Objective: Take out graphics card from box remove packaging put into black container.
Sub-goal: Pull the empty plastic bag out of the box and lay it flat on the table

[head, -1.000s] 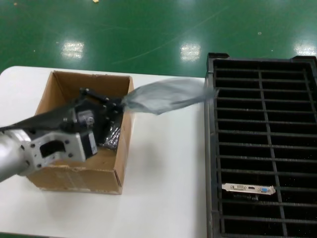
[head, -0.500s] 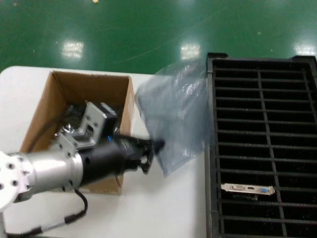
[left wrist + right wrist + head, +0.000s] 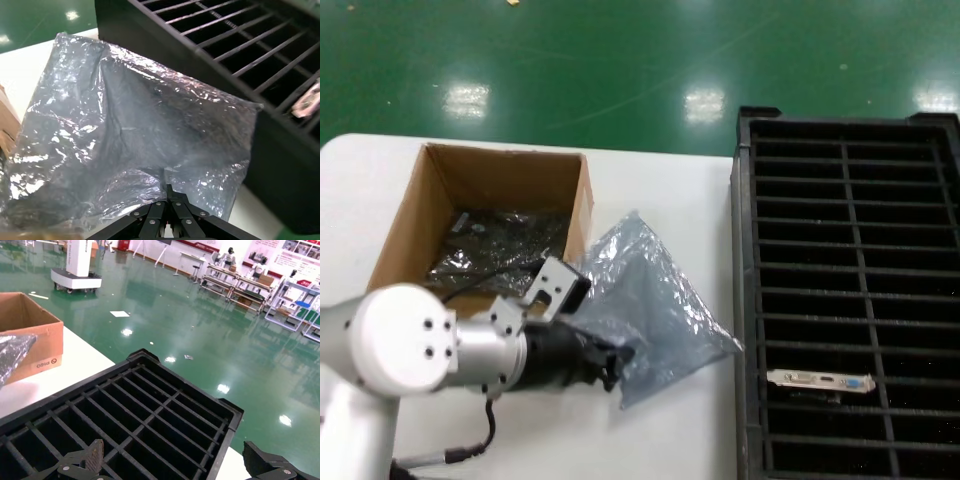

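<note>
My left gripper (image 3: pixel 612 366) is pinched fully closed on one edge of the crinkly translucent grey-silver antistatic bag (image 3: pixel 655 305), which drapes over the white table (image 3: pixel 660 430) between the brown corrugated cardboard box (image 3: pixel 575 205) and the large black slotted plastic crate (image 3: pixel 850 200). The bag looks flat and empty to me. The thin dark graphics card with its silver end bracket (image 3: pixel 820 381) already stands in a near slot of the crate.

What worries me: the bag's far corner lies just beside the crate wall — if I swing the arm that way, the film could drag across the rim and catch the bracket. It also leans against the box wall, so a careless pull might nudge the box. More dark bagged boards (image 3: pixel 500 250) sit inside the box; I can't count them.

My count: one loose bag, one bare card, one box, one crate. My right gripper (image 3: pixel 170 462) hangs over the crate, fingers spread wide, holding nothing.
</note>
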Available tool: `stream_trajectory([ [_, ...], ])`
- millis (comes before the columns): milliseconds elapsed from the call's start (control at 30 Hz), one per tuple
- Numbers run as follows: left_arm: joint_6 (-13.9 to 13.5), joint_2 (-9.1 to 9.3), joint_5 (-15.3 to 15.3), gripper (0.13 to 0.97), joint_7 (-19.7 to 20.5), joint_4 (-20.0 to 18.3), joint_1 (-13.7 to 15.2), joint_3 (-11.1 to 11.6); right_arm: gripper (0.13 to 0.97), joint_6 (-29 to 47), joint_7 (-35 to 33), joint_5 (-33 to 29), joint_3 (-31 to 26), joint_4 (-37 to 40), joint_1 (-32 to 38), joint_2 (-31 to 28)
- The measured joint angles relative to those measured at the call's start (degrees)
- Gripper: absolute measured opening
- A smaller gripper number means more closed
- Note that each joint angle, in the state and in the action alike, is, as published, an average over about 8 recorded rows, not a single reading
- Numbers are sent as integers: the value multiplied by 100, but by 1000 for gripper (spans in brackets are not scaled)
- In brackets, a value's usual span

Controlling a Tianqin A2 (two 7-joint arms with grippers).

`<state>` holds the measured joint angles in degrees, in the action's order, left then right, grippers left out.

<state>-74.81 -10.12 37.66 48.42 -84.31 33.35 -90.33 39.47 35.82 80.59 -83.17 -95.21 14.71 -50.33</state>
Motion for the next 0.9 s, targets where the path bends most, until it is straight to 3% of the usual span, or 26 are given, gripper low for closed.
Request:
stream_trajectory([
  [267, 576, -259, 25, 159, -549, 847, 588, -563, 966, 0, 0, 0, 0, 0, 0, 0],
  [533, 1020, -390, 120, 203, -948, 1443, 957, -971, 966, 0, 0, 0, 0, 0, 0, 0],
  [733, 1579, -471, 129, 265, -1524, 1702, 1175, -1245, 966, 0, 0, 0, 0, 0, 0, 0],
  [900, 1868, -566, 164, 327, -1939, 1719, 1321, -1418, 966, 1, 0, 0, 0, 0, 0, 1],
])
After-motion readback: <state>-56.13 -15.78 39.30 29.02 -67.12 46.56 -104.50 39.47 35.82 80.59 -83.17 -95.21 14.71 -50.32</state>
